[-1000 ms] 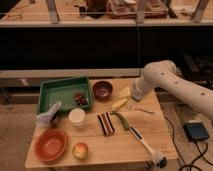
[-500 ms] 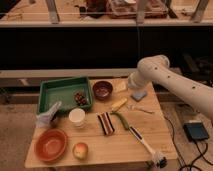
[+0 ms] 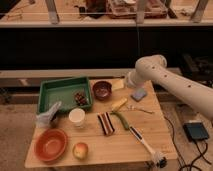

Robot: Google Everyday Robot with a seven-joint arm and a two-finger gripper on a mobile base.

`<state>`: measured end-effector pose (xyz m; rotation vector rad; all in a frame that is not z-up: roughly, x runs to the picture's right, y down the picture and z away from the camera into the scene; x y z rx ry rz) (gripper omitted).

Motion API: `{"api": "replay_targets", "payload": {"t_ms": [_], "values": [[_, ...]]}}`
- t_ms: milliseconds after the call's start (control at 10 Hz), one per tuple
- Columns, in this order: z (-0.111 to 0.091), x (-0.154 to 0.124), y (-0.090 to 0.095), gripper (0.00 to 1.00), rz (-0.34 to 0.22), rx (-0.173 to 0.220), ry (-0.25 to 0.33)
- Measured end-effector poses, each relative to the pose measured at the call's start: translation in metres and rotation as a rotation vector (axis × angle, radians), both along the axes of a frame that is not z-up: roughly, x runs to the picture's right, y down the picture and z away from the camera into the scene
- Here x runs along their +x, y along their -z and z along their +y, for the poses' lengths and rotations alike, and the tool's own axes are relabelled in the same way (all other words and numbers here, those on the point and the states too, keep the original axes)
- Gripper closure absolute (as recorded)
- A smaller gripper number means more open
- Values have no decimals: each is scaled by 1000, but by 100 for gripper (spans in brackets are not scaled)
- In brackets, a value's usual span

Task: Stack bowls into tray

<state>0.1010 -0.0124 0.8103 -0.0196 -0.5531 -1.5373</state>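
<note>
The small dark maroon bowl (image 3: pixel 102 90) stands upright on the wooden table, just right of the green tray (image 3: pixel 56 93). The larger orange-red bowl (image 3: pixel 50 145) sits at the front left corner, in front of the tray. The tray holds a small dark object (image 3: pixel 80 98) in its right part. My white arm reaches in from the right, and its gripper (image 3: pixel 128 80) is at the wrist end over the back of the table. It is a little right of the maroon bowl and apart from it, largely hidden by the arm.
A white cup (image 3: pixel 77 116), a grey crumpled cloth (image 3: pixel 47 118), an apple (image 3: pixel 80 150), a striped block (image 3: pixel 105 123), a banana (image 3: pixel 119 104), a green vegetable (image 3: pixel 121 120), a fork (image 3: pixel 141 109), a blue sponge (image 3: pixel 138 94) and a brush (image 3: pixel 146 144) lie on the table.
The arm has swung left and toward the back of the table, bringing the gripper closer to the maroon bowl. The objects on the table have not moved.
</note>
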Motion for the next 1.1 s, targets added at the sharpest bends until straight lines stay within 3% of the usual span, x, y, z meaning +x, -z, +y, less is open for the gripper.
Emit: {"api": "replay_targets", "payload": {"t_ms": [300, 600, 900, 1100], "values": [[-25, -30, -63, 20, -5, -32, -31], [-17, -44, -120, 20, 17, -76, -51], [0, -59, -155, 21, 27, -120, -57], [7, -68, -165, 40, 26, -152, -52]]}}
